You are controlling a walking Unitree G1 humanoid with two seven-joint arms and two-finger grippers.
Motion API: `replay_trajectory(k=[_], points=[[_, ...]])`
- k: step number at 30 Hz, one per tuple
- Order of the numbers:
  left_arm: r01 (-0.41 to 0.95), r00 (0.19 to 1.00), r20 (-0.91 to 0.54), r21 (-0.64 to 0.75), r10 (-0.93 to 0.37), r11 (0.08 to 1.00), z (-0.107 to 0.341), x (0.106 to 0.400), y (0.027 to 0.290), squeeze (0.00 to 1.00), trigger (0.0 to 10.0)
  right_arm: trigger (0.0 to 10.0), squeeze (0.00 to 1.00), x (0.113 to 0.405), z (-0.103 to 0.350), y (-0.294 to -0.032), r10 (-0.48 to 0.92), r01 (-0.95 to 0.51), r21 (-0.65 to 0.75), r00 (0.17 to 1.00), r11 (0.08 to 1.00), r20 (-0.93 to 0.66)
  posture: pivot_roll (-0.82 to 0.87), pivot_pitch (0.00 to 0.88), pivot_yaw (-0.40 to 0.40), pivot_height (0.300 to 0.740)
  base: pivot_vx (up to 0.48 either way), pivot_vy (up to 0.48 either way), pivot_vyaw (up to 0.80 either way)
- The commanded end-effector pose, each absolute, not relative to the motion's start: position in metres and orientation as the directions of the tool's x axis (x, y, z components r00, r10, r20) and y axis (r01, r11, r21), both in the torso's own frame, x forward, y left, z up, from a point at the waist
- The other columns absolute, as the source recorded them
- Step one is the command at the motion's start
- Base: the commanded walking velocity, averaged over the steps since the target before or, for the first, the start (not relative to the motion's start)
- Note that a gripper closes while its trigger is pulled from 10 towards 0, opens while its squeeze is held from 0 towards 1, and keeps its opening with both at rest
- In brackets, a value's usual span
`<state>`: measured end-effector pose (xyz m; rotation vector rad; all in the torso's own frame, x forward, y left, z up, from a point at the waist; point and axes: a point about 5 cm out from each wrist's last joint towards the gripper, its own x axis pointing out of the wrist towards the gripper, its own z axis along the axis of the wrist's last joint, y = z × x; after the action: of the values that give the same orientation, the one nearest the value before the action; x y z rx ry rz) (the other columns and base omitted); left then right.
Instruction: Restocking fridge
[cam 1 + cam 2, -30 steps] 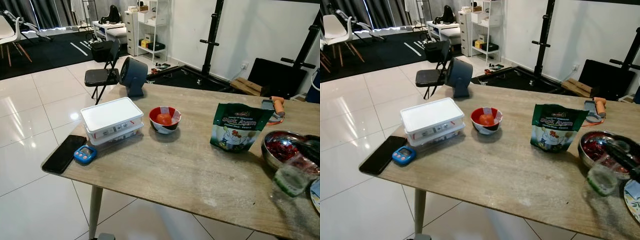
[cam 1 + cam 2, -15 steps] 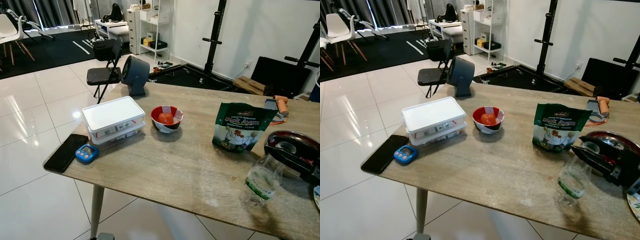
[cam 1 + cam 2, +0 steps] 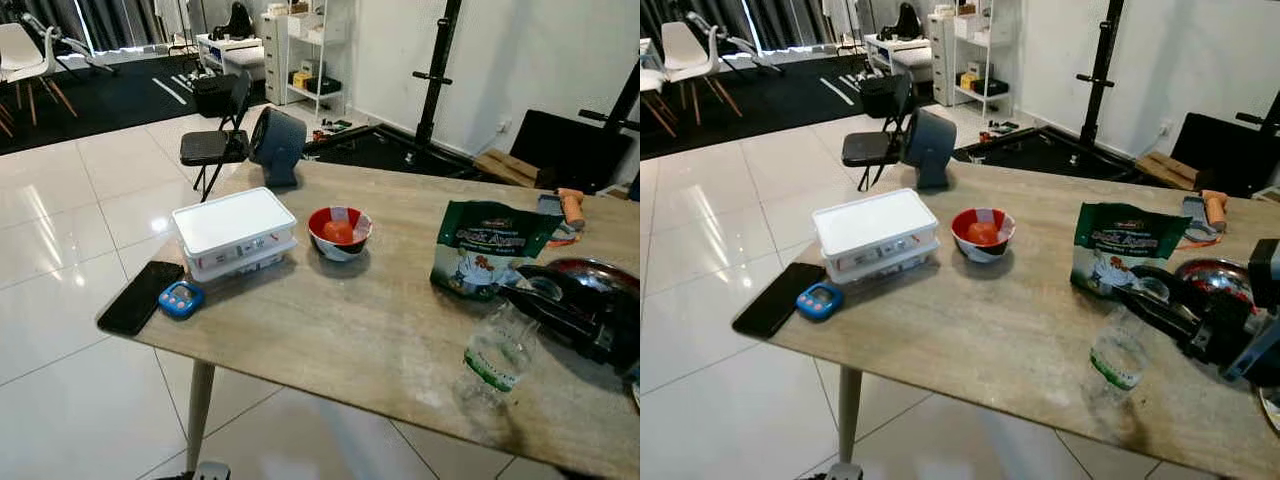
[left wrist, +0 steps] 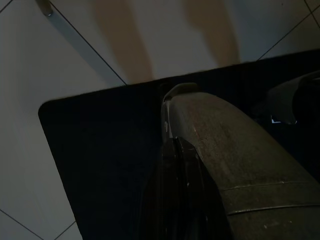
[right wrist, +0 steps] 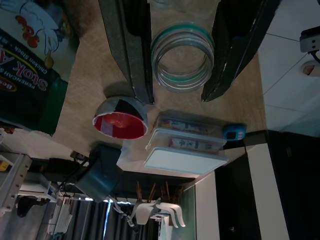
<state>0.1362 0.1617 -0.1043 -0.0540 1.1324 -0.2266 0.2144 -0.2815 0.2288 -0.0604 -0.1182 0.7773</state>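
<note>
A clear plastic bottle (image 3: 497, 350) with a green label hangs tilted over the right part of the wooden table (image 3: 350, 330), its base close to the tabletop. My right gripper (image 3: 540, 298) is shut on its upper part, coming in from the right. In the right wrist view the bottle (image 5: 182, 60) is seen end-on, pressed between the two black fingers (image 5: 127, 47). A green chicken stock pouch (image 3: 482, 250) stands just behind the bottle. My left gripper (image 4: 175, 100) hangs idle in the dark over floor tiles and a black mat.
Two stacked white lidded boxes (image 3: 235, 232), a red bowl (image 3: 340, 232) with something orange in it, a phone (image 3: 140, 296) and a blue timer (image 3: 181, 298) lie on the table's left half. A metal bowl (image 3: 600, 272) sits far right, a grey fan (image 3: 275, 146) at the back edge, and a folding chair (image 3: 215, 130) beyond.
My right gripper has carried the bottle leftward from the table's right edge toward the front of the pouch. The camera has shifted a little.
</note>
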Motion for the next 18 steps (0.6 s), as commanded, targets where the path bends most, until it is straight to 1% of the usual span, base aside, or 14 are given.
replay_trajectory(k=[1,16,18], points=[[0.145,0.365,-0.905,-0.174,-0.216,0.974,-0.108,0.126,0.157,0.0,10.0,10.0,0.0,0.216,0.229,-0.281,0.697,-0.691,-0.099,0.713,0.716,0.076,-0.13,0.0,0.009,0.74,-0.266,0.0,0.0],[0.143,0.365,-0.906,-0.174,-0.215,0.974,-0.108,0.127,0.157,0.0,10.0,10.0,0.0,0.214,0.231,-0.288,0.671,-0.663,-0.109,0.738,0.741,0.072,-0.13,0.0,0.008,0.74,-0.272,0.0,0.0],[0.143,0.365,-0.905,-0.175,-0.216,0.974,-0.108,0.127,0.157,0.0,10.0,10.0,0.0,0.213,0.23,-0.292,0.657,-0.648,-0.117,0.752,0.752,0.059,-0.13,0.0,0.007,0.74,-0.292,0.0,0.0]])
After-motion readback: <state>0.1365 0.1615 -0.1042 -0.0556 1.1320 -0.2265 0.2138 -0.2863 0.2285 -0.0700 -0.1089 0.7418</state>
